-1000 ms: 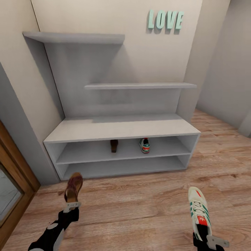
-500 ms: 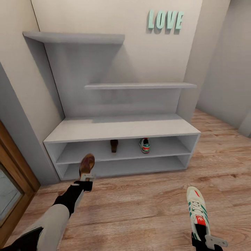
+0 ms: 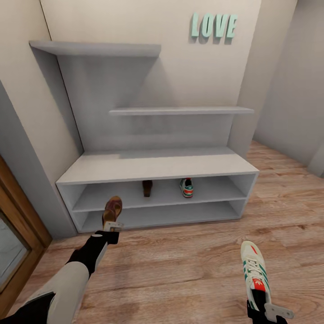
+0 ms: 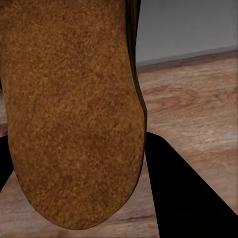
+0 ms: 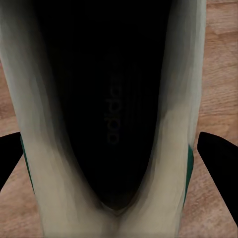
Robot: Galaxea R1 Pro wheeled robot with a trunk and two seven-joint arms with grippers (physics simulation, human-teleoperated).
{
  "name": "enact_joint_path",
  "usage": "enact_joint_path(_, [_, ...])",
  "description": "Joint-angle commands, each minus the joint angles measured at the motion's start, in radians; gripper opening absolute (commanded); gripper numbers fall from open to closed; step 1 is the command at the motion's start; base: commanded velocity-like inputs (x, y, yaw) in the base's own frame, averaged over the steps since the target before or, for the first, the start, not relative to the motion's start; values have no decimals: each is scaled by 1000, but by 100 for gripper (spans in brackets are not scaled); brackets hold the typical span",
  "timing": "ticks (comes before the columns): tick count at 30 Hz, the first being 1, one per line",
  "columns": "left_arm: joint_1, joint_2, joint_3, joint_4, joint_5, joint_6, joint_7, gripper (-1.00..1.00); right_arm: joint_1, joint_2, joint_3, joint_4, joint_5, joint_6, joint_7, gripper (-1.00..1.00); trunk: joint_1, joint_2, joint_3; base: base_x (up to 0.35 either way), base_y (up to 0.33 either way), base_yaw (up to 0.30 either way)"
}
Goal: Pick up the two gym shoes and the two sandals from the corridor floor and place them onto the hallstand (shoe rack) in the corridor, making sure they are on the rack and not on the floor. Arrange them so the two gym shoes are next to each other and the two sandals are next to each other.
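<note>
Left tool (image 3: 112,226) reaches forward, arm outstretched — right tool (image 3: 265,310) hangs low, both clamped shut.

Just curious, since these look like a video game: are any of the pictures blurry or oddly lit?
Head view: evenly lit, soft shadows under the wall shelves, no glare. Left wrist view: the sandal so close it is a grainy brown blur. Right wrist view: the gym shoe has a near-black opening.

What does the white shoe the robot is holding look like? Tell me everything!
The gym shoe is a white low-top sneaker with green side stripes, white laces and a red-orange patch on the tongue. The right hand grips it at the heel end, so its toe points away toward the hallstand, above the wooden floor. In the right wrist view you look into its dark opening, with faint "adidas" lettering on the insole.
</note>
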Motion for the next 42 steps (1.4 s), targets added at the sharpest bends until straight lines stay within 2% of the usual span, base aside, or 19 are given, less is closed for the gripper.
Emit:
enact_joint_path(1, [0,0,6,-2,-9,6,-5,-100,-1,0,-1,0,-4,-3,0,-100,0,0,-1,0,0,0])
enact_joint_path(4, [0,1,6,-2,-9,6,-6,-100,-1,0,-2,0,-4,-3,1,-100,4,-7,-6,0,0,0])
enact_joint_path(23, [0,3,6,-1,-8,8,-5,-100,-1,-1,-9,0,-6,-3,-1,-100,76,-140,-93,0,0,0])
enact_joint_path(30, [0,4,6,-1,-8,8,-5,-100,-1,-1,-7,0,-5,-3,-1,-100,100,-183,-118,0,0,0])
enact_joint_path(33, [6,10,4,-7,0,3,-10,-100,-1,3,-1,2,0,-5,0,-100,100,-183,-118,0,0,0])
enact_joint_path(35, [8,-2,2,-16,14,-1,-19,-100,-1,5,-1,2,0,-5,-1,-100,100,-183,-118,0,0,0])
enact_joint_path(42, [-21,-17,0,-13,3,28,-2,-100,-1,14,-1,1,0,-4,0,-100,100,-183,-118,0,0,0])
